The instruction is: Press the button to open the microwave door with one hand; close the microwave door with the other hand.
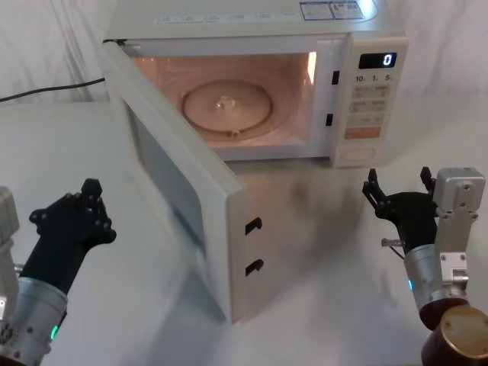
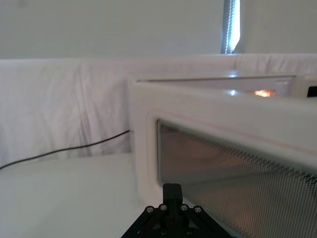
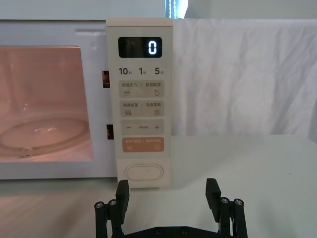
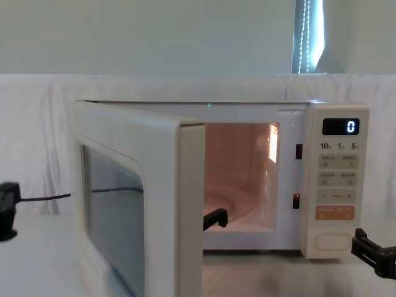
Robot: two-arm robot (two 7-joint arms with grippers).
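Right hand (image 1: 398, 200) released, low at 5 o'clock of the button (image 1: 354, 155) — apart. Left hand (image 1: 80, 216) clenched at 9 o'clock of the microwave door (image 1: 191, 206), which stands wide open — bare bench (image 1: 320, 252) between.

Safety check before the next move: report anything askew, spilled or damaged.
Nothing looks damaged or spilled. The wide cream microwave door stands swung open, cavity lit, glass turntable seated flat. The black two-finger left gripper waits beside the door.

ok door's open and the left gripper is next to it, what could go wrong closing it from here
1. The left gripper sits beside the microwave door's window face, near mid-width; pushing there rather than near the free edge gives less leverage and could shove the microwave itself.
2. The latch hooks stick out of the free edge; a weak push may leave them unlatched.
3. The right gripper, open, waits below the button; drifting forward could re-press it.
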